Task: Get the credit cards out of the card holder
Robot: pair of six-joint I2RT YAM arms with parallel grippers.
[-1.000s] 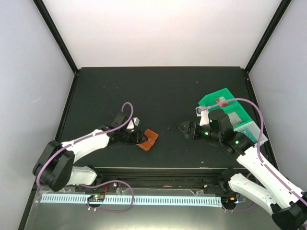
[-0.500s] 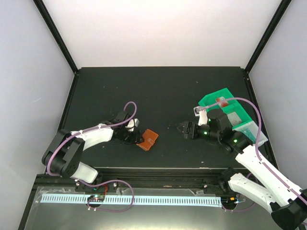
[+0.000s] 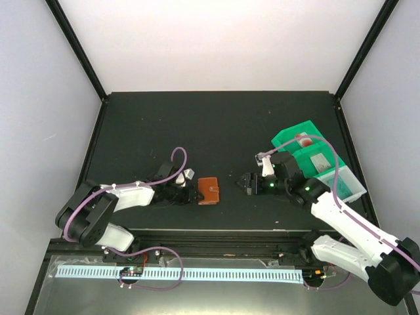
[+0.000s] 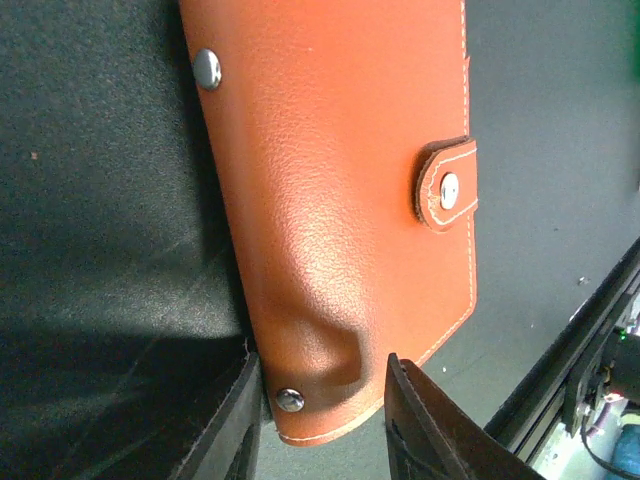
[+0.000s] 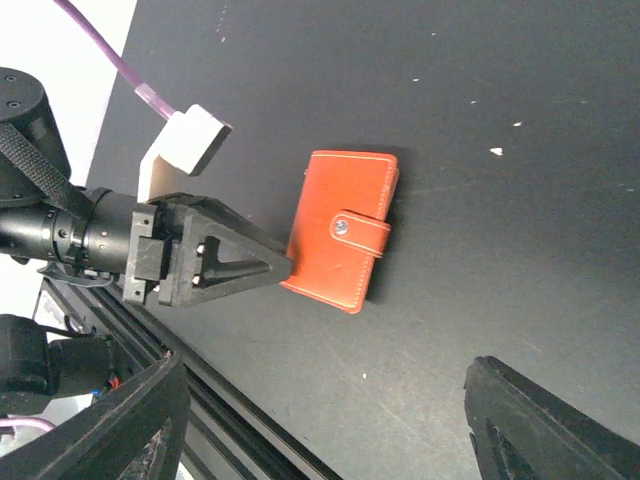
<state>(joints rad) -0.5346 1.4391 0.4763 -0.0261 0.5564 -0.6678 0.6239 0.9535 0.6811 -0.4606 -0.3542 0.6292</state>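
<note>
**Card holder** [image 3: 209, 191]: a flat rectangular bifold of grained orange-brown leather with pale stitching along its edges. A rounded strap [image 4: 447, 190] with a metal snap wraps over one long edge and keeps it closed. Two metal studs [image 4: 207, 67] sit at the corners of the opposite edge. It lies flat on the matt black table [image 3: 216, 125], directly ahead of the left gripper [image 3: 191, 193] and apart from the right gripper [image 3: 244, 182], between the two.

**Left gripper:** the black fingers [image 4: 420, 430] stand a little apart, one on each side of the near corner of the card holder. It cannot be told whether the pads press on the leather.

**Right gripper:** the fingers are spread wide with only bare table between them. The card holder lies ahead of the tips and does not touch them.

**Tray** [image 3: 283, 139]: green plastic divided into compartments, behind the right gripper and beside its arm. One compartment holds a white card with a red mark [image 3: 303, 138]. The next holds a greyish-white card [image 3: 320, 162].

**Change from one second earlier:**
- The card holder then lay skewed at an angle against the left fingers and looked partly open. It now lies flat and squared, shifted slightly toward the right gripper.
- The left arm [image 3: 125, 193] is lower and more stretched out.
- The right gripper has moved closer to the card holder
</note>
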